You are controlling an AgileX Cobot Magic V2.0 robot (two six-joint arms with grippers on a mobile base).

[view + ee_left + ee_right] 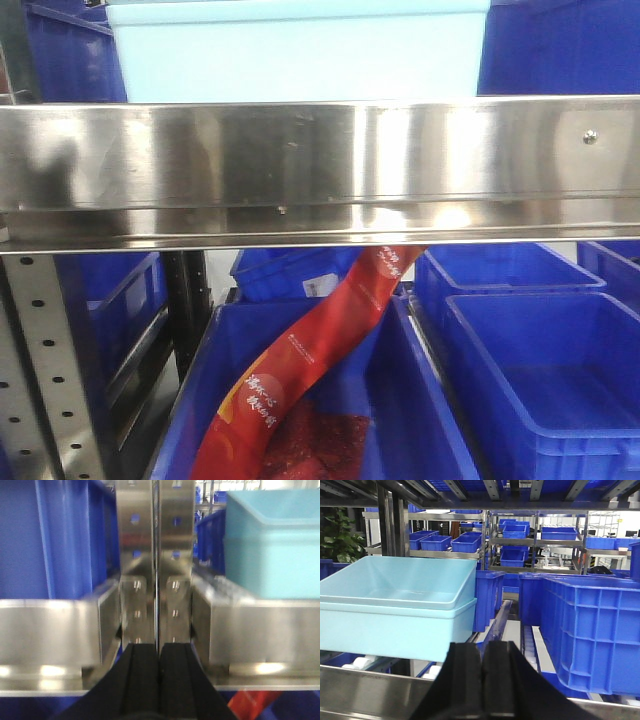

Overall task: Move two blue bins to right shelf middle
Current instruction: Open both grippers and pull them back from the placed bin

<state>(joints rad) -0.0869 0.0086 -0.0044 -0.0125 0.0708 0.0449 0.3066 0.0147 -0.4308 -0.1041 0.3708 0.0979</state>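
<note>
Two pale light-blue bins sit nested one inside the other on the shelf in the right wrist view: the inner one (400,582) rests in the outer one (395,630). The same stack shows as a pale wall (300,50) above the steel rail in the front view, and at the right (272,550) in the left wrist view. My left gripper (158,647) is shut and empty, facing the shelf uprights, left of the bins. Just right of the stack's near corner, my right gripper (482,645) is shut with nothing in it.
A steel shelf front rail (320,165) crosses the front view. Dark blue ribbed bins stand on both sides of the pale stack (590,630) (50,535). Twin steel uprights (155,555) are straight ahead of the left gripper. Below, a red packet (300,370) hangs into a dark blue bin (430,420).
</note>
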